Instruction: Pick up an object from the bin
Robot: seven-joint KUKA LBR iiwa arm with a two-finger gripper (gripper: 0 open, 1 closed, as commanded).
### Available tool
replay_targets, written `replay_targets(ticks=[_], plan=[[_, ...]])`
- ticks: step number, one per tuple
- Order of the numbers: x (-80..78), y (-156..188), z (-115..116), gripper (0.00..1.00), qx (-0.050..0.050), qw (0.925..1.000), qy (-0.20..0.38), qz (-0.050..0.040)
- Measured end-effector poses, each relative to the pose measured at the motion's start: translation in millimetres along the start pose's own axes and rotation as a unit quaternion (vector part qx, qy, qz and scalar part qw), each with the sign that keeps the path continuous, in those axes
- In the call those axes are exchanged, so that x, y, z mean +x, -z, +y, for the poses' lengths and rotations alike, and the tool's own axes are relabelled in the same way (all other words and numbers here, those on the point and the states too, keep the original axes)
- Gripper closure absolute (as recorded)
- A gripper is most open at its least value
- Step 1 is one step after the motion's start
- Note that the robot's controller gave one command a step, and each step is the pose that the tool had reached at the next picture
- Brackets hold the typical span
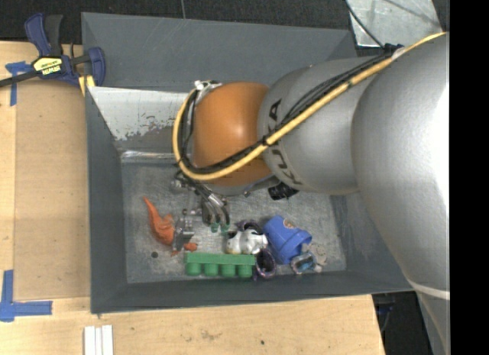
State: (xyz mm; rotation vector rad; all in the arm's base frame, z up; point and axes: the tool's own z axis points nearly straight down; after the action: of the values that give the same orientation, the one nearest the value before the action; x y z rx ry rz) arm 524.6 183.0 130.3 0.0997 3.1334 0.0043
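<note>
1. We are hovering the gripper (200, 216) low over the floor of the grey bin (103, 193), left of centre; we cannot tell how wide it is set or whether it is holding anything.
2. We are finding the orange curved toy (160, 224) just beside it, towards the view's left, its long axis slanting down-right.
3. We are noting the green studded block (220, 266) lying crosswise just below.

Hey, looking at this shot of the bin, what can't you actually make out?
1. Camera view: the back and right of the bin floor, hidden under the arm and its orange cover.
2. Camera view: whether the gripper touches the orange thing at the left; its metal parts overlap that thing's edge.
3. Camera view: the small purple thing beside the blue cup-like thing is too small and tangled to identify.
</note>
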Motion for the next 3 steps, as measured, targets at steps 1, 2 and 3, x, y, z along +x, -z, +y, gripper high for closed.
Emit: replay_targets(ticks=[1, 2, 3], plan=[[13.2, -23, 3, 0.00, 0.002, 0.9988, -0.048, 0.0048], [11.9, -8, 16, 0.00, 0.001, 0.9990, -0.044, 0.0013], [24.0, -48, 20, 0.00, 0.001, 0.9971, -0.076, 0.0021]])
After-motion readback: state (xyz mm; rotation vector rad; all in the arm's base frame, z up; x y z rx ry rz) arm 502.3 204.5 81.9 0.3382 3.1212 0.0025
